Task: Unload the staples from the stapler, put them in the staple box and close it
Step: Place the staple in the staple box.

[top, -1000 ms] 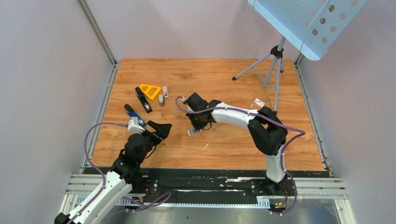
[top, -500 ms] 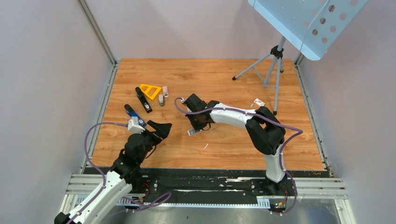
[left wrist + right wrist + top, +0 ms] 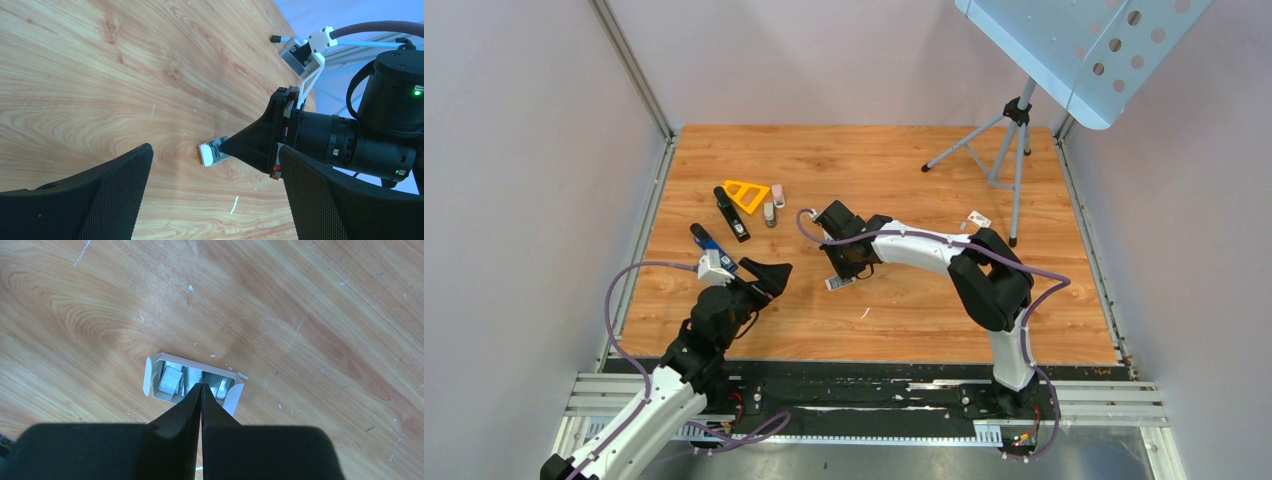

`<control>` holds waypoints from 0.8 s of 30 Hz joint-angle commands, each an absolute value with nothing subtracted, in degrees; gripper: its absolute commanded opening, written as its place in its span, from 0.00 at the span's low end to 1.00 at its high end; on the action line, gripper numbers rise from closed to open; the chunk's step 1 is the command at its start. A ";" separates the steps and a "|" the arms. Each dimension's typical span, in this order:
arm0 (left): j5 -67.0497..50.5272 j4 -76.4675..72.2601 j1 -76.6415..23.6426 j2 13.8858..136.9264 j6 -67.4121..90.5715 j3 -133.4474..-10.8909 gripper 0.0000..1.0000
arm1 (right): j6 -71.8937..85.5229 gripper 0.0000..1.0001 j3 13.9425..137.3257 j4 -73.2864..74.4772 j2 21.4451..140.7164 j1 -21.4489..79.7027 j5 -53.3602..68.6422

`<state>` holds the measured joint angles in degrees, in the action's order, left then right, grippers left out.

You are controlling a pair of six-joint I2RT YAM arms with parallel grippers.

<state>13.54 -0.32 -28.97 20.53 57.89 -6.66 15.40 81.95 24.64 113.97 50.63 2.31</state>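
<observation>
Right pincer [image 3: 201,387] pressed together, tips inside white box [image 3: 148,375] among staples [image 3: 171,379]; left pincer [image 3: 215,152] spread. Probably depositing; next, lower slightly and open.

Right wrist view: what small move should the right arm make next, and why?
Probably lower the right gripper slightly and open it: its fingers are shut, tips over the staples in the open white box, nothing visibly pinched, and the stapler lies well away.
</observation>
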 commanded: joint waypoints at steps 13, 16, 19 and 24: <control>14.40 -1.58 -28.56 20.48 58.09 -5.82 0.98 | 15.34 0.05 83.35 26.59 115.08 52.28 1.76; 14.33 -1.58 -28.56 20.52 58.09 -5.88 0.98 | 15.22 0.05 83.33 26.55 114.97 52.35 1.97; 14.28 -1.58 -28.56 20.52 58.10 -5.84 0.98 | 15.09 0.05 83.40 26.55 115.08 52.43 2.48; 14.33 -1.58 -28.56 20.47 58.10 -5.82 0.98 | 14.82 0.05 83.41 26.50 115.02 52.47 3.25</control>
<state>13.54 -0.38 -28.99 20.53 57.89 -6.63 15.33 82.02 24.69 113.97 51.37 2.61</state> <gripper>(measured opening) 0.980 0.053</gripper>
